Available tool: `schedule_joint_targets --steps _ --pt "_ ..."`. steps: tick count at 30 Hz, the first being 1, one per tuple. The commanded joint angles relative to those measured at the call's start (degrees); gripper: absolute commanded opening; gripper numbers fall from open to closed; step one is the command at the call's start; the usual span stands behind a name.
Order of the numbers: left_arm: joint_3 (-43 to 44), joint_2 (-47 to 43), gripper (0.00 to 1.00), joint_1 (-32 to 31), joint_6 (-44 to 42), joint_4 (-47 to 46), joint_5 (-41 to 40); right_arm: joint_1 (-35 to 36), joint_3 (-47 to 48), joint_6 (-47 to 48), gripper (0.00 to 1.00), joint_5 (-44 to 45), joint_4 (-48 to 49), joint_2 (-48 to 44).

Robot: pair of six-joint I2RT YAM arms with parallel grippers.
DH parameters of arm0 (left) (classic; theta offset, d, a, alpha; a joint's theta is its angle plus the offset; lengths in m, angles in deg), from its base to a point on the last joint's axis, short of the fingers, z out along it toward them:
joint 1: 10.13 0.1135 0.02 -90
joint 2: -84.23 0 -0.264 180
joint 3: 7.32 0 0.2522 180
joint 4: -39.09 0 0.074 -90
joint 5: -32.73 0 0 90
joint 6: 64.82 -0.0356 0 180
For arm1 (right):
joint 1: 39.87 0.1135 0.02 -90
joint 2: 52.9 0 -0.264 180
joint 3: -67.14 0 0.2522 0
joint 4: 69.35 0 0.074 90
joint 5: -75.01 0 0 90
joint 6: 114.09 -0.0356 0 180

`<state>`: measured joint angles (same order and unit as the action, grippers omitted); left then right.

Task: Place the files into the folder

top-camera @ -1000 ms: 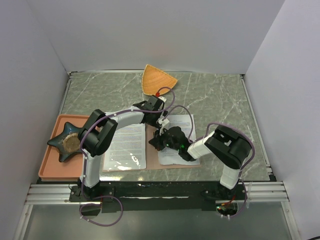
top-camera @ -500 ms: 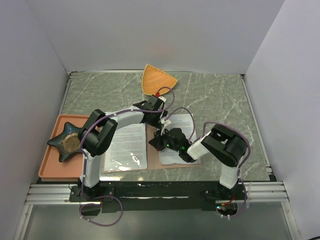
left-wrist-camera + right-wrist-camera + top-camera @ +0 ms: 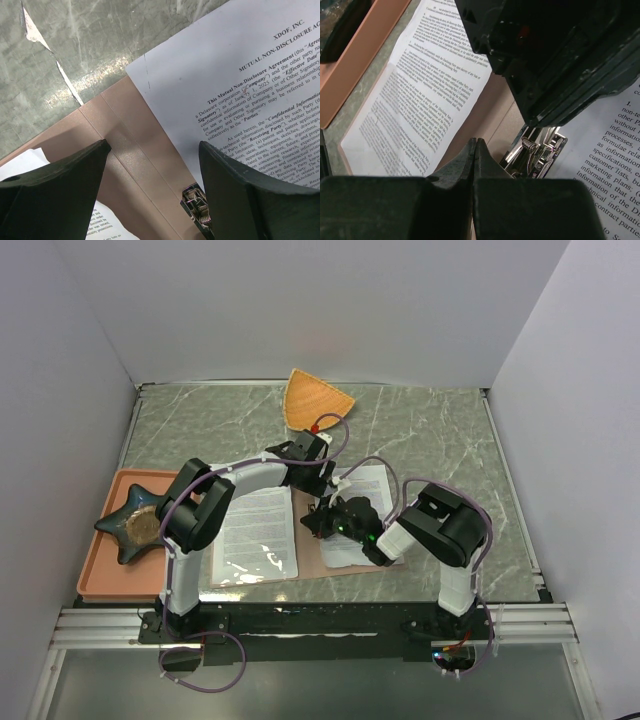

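While the left gripper (image 3: 154,150) hovers with fingers wide apart above the folder (image 3: 120,125), the right gripper (image 3: 475,147) (jaws pressed together) sits just beside its metal clip (image 3: 536,152); 2 files (image 3: 420,95) flank both, 1 per side.

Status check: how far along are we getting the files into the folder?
Done: folder lies open with the left sheet and right sheet on it. In hand: nothing gripped; open left gripper hovers over the spine, shut right gripper beside the metal clip. Remaining: right sheet overhangs the folder's far edge; folder not closed.
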<state>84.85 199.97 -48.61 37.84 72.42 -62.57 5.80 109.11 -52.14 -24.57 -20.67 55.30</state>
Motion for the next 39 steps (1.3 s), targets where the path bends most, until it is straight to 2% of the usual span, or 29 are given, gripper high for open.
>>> schedule_joint_targets --steps 1,12,39 --pt "-3.88 5.98 0.80 0.60 0.87 11.01 4.77 -0.93 -3.95 1.86 0.00 1.15 -16.73 5.79" --pt "-3.00 6.25 0.80 0.86 0.87 11.19 5.56 1.61 -3.60 1.07 0.00 1.40 -22.70 4.04" --pt "-2.39 6.42 0.79 1.04 0.87 11.54 5.83 1.97 -4.83 -2.88 0.00 5.54 -27.10 4.12"
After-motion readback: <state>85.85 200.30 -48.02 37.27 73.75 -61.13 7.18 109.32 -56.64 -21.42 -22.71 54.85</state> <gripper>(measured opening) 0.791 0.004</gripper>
